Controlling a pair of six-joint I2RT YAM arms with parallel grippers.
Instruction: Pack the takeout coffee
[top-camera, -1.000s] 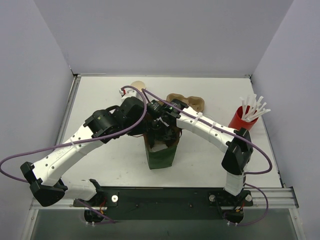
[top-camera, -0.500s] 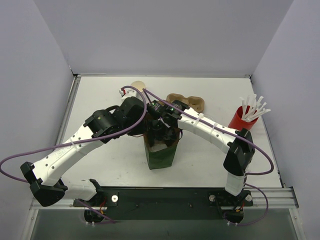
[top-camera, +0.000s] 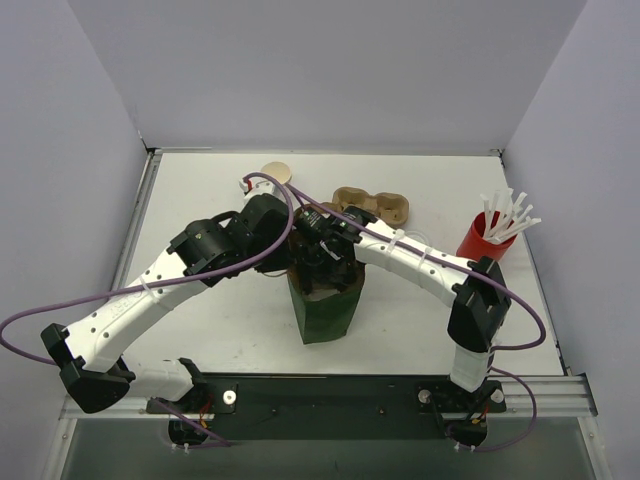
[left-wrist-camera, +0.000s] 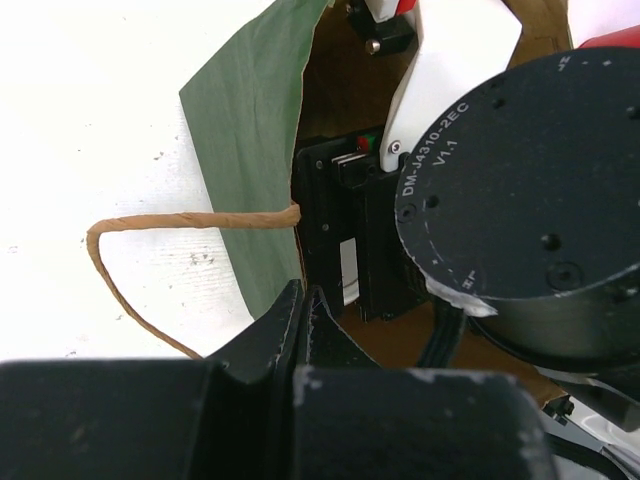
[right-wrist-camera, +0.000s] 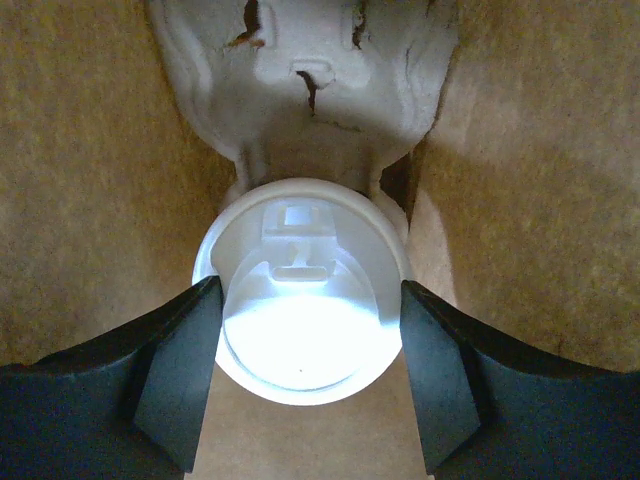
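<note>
Inside paper bag (top-camera: 325, 315), lid-up vertical takeout coffee (right-wrist-camera: 300, 315), grasped by right gripper (right-wrist-camera: 310, 290); left gripper (left-wrist-camera: 305, 300) pinching rim (left-wrist-camera: 297, 180).

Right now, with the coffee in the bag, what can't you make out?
Right wrist view: only the top of the lidded coffee cup shows; its body, and whether it stands on the green paper bag floor, are hidden.
Top view: the right arm covers the cup.
Left wrist view: the right arm blocks it.

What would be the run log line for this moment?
left gripper: shut on paper bag rim | right gripper: inside bag, shut on takeout coffee | status: not yet released
</note>
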